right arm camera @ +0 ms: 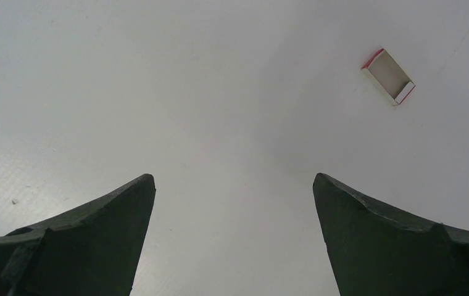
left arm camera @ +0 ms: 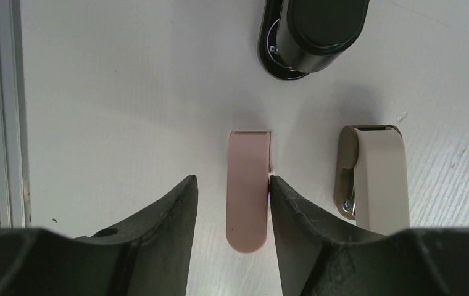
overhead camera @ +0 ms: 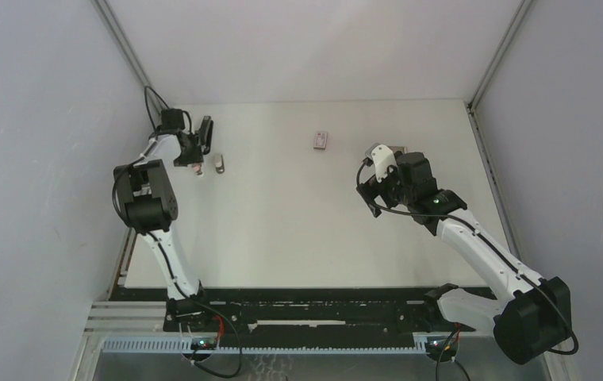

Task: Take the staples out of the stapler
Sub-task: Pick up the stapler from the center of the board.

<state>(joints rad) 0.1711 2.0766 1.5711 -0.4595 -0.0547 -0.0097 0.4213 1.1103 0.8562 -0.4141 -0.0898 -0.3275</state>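
Pink stapler (left arm camera: 249, 185) lying flat on the white table (left arm camera: 127, 92), mid-frame in the left wrist view, inside the gap of the half-open left claw (left arm camera: 232, 179), close against one finger (left arm camera: 287, 209), not squeezed, right claw (right arm camera: 233, 177) wide open, holding nothing.

Left claw (left arm camera: 232, 200) narrowly parted, pointing down; right claw (right arm camera: 234, 185) spread wide.

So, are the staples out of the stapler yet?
Not yet. Nothing looks done: no loose staples show. In hand: the left pincer is open around the pink stapler, not gripping it. The right pincer hangs open, holding nothing. Still to do: grab it, open it, take the staples out.
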